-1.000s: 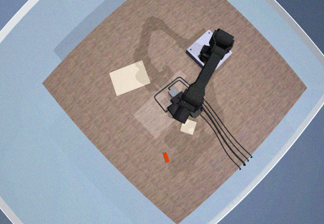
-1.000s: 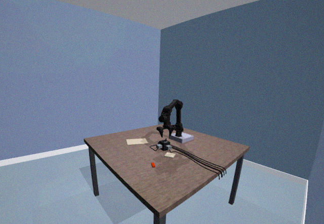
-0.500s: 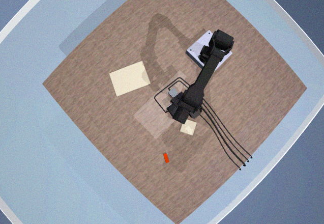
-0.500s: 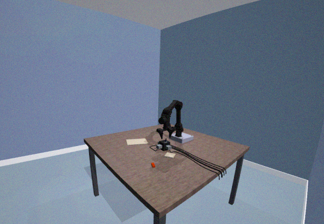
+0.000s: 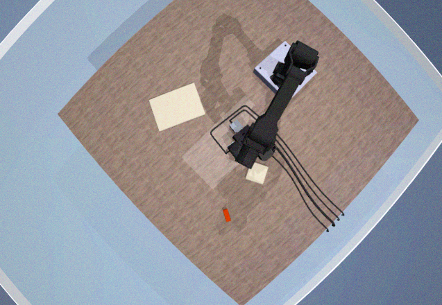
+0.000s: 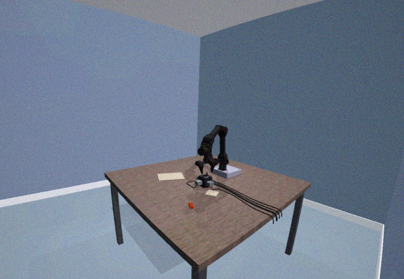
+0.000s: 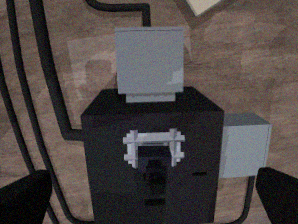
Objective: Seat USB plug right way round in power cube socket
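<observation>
The black power cube (image 6: 205,181) (image 7: 107,187) stands on the table; the arm hides most of it in the top view. In the wrist view a pale outlined socket (image 7: 155,136) is on its top, and the dark USB plug (image 7: 154,172) stands up from it. How deep the plug sits and which way round it is cannot be told. My gripper (image 6: 207,171) is open and empty, pointing down just above the cube. In the wrist view its fingers stand wide apart, one on each side of the cube, with the plug between them and untouched.
Grey adapters (image 6: 198,182) (image 7: 150,62) (image 7: 244,150) stick out of the cube's sides. Black cables (image 5: 300,185) (image 6: 241,194) run to the table edge. A large cream sheet (image 5: 177,107) (image 6: 170,176), a small cream note (image 5: 257,174) (image 6: 212,193) and an orange-red stick (image 5: 226,215) (image 6: 191,205) lie around.
</observation>
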Tool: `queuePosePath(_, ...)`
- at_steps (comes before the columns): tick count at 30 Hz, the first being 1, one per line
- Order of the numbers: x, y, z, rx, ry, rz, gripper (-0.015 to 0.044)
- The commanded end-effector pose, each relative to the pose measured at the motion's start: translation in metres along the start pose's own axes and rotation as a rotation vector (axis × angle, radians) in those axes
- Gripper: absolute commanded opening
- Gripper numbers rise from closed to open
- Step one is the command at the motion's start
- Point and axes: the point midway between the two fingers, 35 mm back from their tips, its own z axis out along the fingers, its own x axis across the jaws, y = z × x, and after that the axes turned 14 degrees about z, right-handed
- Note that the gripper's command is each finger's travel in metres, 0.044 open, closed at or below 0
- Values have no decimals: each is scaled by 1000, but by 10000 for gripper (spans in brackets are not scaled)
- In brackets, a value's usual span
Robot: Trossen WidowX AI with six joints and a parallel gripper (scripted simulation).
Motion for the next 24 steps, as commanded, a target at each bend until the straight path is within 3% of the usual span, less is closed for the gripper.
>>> queuePosePath(1,0,0,0,0,0,0,387)
queuePosePath(15,0,0,0,0,0,0,20)
queuePosePath(24,0,0,0,0,0,0,0)
